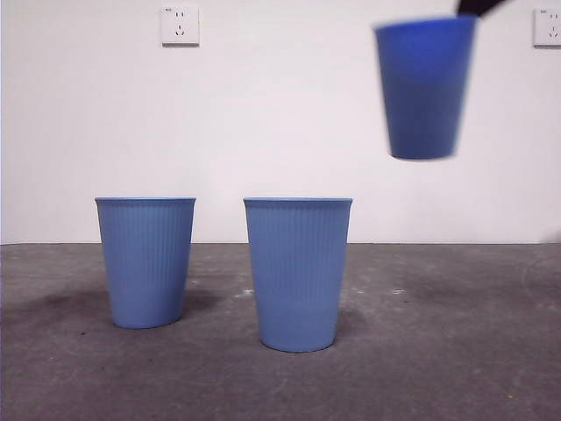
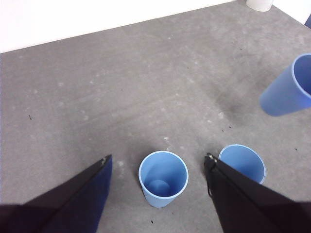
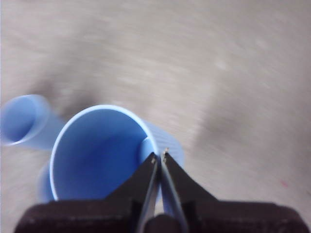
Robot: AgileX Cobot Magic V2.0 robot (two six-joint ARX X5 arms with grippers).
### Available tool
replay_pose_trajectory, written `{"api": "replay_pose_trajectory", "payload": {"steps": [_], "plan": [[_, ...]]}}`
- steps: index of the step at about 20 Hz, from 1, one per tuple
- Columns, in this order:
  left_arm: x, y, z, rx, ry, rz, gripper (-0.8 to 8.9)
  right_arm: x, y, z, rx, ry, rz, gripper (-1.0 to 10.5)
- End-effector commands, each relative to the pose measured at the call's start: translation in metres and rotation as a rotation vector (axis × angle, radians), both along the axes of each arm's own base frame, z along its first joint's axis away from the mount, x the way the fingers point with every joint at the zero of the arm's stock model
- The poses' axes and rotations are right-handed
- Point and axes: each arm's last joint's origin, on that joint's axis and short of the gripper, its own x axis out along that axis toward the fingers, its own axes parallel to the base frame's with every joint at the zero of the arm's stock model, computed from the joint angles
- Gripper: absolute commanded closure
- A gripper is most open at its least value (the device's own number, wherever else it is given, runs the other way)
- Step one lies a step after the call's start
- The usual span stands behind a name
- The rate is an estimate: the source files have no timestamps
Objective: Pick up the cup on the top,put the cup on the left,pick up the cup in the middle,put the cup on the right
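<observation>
Hanging in the air at the upper right of the front view, a blue cup (image 1: 425, 86) is held by the right gripper (image 3: 160, 154), whose two black jaws are pinched nearly together over the cup's rim, one jaw inside the wall and one outside. The cup is blurred and well clear of the table (image 1: 456, 351); only a black tip of that gripper shows above its rim in the front view. The left wrist view catches the same cup raised and tilted at the edge of the picture.

Two more blue ribbed cups stand upright on the grey table, apart from each other and from the raised one: the left cup (image 1: 145, 261) sits a little farther back, and the middle cup (image 1: 298, 274) stands nearer the camera. Both are empty as seen from the left wrist camera.

The left gripper (image 2: 158, 160) hovers above these two cups with its jaws spread wide, holding nothing.

On the white wall behind are two white sockets (image 1: 180, 25); tiny marks above them are too small to read, and the cups carry no legible writing
</observation>
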Motion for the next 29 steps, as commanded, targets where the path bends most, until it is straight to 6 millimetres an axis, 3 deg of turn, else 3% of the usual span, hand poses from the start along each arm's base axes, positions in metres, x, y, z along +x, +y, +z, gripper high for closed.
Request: {"api": "replay_pose_trajectory", "payload": {"steps": [1, 8, 17, 18, 21, 23, 26, 29], "plan": [[-0.001, 0.0, 0.0, 0.004, -0.001, -0.004, 4.9, 0.013, -0.006, -0.02, 0.009, 0.061, 0.017, 9.6], [-0.001, 0.0, 0.0, 0.005, 0.001, -0.003, 4.9, 0.041, -0.002, -0.105, 0.004, 0.174, 0.012, 9.6], [-0.001, 0.0, -0.001, 0.006, 0.006, -0.003, 4.9, 0.064, 0.004, -0.138, 0.02, 0.226, 0.011, 9.6], [-0.001, 0.0, -0.001, 0.006, 0.006, -0.003, 4.9, 0.064, 0.004, -0.14, 0.019, 0.234, 0.011, 9.5], [-0.001, 0.0, -0.001, 0.006, 0.006, -0.004, 4.9, 0.063, 0.004, -0.137, 0.025, 0.228, 0.007, 7.1], [-0.001, 0.0, -0.001, 0.006, 0.006, -0.003, 4.9, 0.059, 0.003, -0.128, 0.033, 0.198, 0.007, 6.2], [-0.001, 0.0, 0.0, 0.006, 0.005, -0.004, 4.9, 0.046, 0.0, -0.102, 0.052, 0.111, 0.007, 5.9], [-0.001, 0.0, -0.001, 0.006, 0.006, -0.005, 4.91, 0.019, -0.007, -0.074, 0.076, 0.051, 0.011, 5.9]]}}
